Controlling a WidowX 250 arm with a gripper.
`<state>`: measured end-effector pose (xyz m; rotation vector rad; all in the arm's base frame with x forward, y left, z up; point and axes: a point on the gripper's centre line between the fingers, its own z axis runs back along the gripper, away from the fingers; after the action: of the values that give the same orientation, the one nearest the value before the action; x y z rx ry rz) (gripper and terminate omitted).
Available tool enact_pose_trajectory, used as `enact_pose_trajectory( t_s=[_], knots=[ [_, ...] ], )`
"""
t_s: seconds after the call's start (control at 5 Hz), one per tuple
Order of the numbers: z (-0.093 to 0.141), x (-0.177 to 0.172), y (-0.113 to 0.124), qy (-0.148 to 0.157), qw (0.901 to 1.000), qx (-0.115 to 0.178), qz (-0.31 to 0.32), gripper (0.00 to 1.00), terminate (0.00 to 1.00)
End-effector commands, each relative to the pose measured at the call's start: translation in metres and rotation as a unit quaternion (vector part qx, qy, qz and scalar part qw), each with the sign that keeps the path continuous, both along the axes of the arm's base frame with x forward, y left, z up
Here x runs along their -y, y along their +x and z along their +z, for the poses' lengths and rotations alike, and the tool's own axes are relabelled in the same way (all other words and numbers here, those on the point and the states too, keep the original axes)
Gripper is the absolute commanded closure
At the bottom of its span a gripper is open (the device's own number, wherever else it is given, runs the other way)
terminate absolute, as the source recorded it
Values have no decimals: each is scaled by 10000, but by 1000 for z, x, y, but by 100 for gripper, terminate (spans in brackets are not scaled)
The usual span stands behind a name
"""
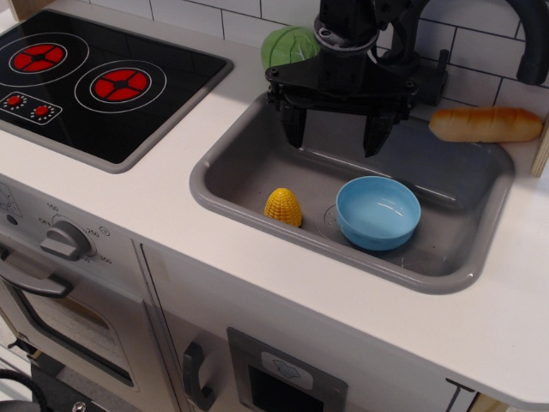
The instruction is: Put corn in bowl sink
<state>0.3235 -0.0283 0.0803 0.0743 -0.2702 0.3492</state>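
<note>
The yellow corn [283, 207] stands on the floor of the grey sink [257, 215], near its front left. The light blue bowl [378, 212] sits empty just to the right of the corn, also on the sink floor. My gripper [334, 137] hangs over the back of the sink, above and behind the corn and bowl. Its two black fingers are spread wide apart and hold nothing.
A green cabbage [287, 45] sits on the counter behind the sink's back left corner. A long tan bread loaf [485, 124] lies at the sink's back right rim. A black stove [86, 81] with red burners is on the left. A black faucet [523, 34] arches at the right.
</note>
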Motion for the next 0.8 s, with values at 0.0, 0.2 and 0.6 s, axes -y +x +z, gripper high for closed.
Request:
enact_pose_trajectory(
  t_s=[0.0,0.2,0.6],
  knots=[
    [0,0,0,0,10000,0,0,0,0],
    [-3,-21,-9,64,9971,-95,751,0,0],
    [-26,-49,-14,-47,9943,-30,1065,0,0]
  ],
)
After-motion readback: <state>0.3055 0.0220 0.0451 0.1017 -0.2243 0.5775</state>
